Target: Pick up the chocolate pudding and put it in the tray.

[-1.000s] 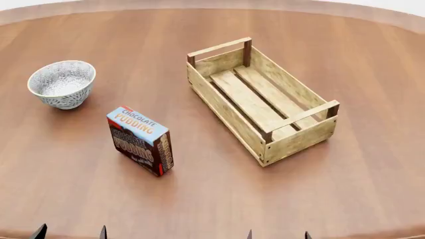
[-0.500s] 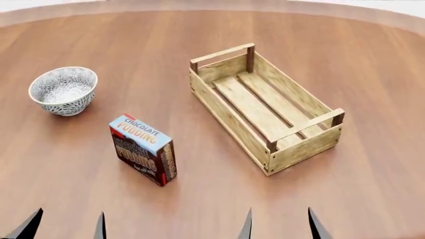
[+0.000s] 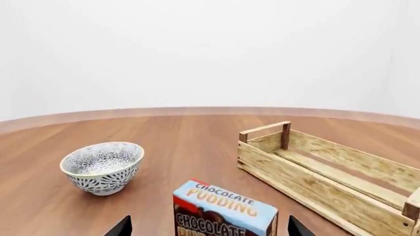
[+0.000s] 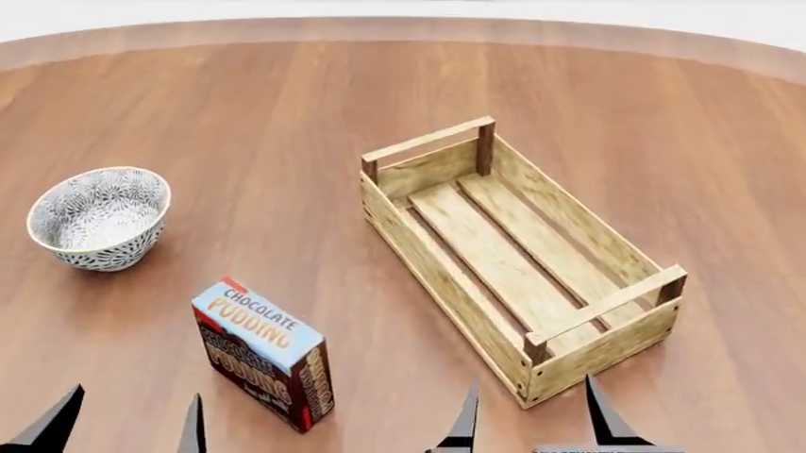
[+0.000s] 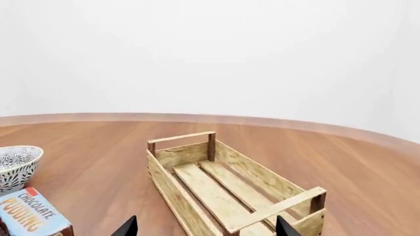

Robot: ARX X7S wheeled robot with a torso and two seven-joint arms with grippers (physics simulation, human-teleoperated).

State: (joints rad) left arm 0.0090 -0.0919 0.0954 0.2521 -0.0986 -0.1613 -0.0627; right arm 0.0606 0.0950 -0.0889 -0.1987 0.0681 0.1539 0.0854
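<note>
The chocolate pudding (image 4: 262,354) is a small carton with a light-blue face, orange lettering and dark brown sides. It stands upright on the table at the front left. It also shows in the left wrist view (image 3: 224,211) and at the edge of the right wrist view (image 5: 31,215). The tray (image 4: 519,255) is a long light-wood slatted crate, empty, to the pudding's right; it shows in both wrist views (image 3: 331,174) (image 5: 226,184). My left gripper (image 4: 126,427) is open, its tips just short of the pudding and astride it (image 3: 206,228). My right gripper (image 4: 529,425) is open before the tray's near end (image 5: 206,227).
A white-and-grey patterned bowl (image 4: 98,217) stands at the far left, behind the pudding; it also shows in the left wrist view (image 3: 103,166) and partly in the right wrist view (image 5: 16,166). The round wooden table (image 4: 252,123) curves away at the back.
The head view has shifted so that all objects sit lower in the frame. Both grippers' fingertips have risen further into view, closer to the pudding and the tray.
</note>
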